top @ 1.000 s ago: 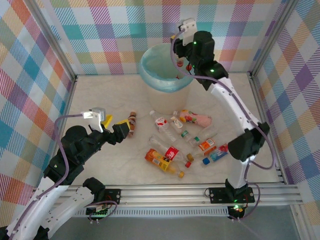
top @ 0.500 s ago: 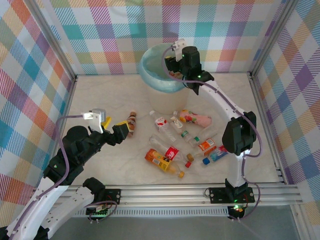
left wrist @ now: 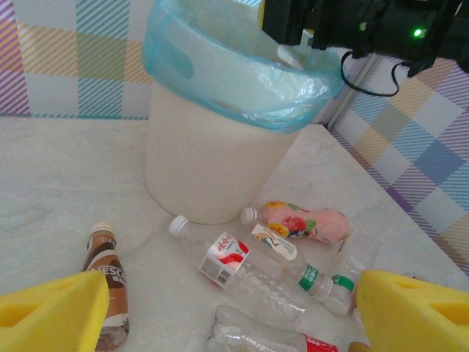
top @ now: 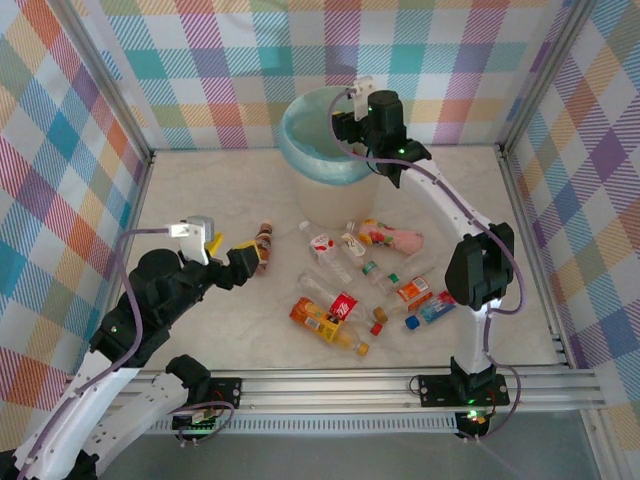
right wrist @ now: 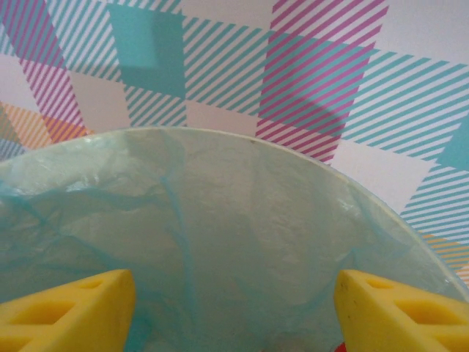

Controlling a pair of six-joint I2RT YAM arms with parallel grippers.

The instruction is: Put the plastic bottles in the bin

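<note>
Left gripper (left wrist: 231, 315): jaws wide apart, empty, at the left edge of the plastic bottles (top: 360, 285) scattered on the near side of the bin (left wrist: 198, 169). The brown bottle (left wrist: 106, 282) lies just beside its left jaw, long axis near-to-far. Right gripper (right wrist: 234, 308): jaws apart, empty, over the bin mouth, well apart from the bottles.

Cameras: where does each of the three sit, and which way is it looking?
Top external: above and behind the arms, looking down on the table, bin and bottles; left tool and right tool show.
Left wrist: high over the table, facing the bin's side across the bottles; its yellow fingers frame the bottom corners.
Right wrist: over the bin, looking into its teal liner toward the checked wall; its yellow fingers below.
Shared: the bin; the left wrist view also catches the right arm at the rim.
</note>
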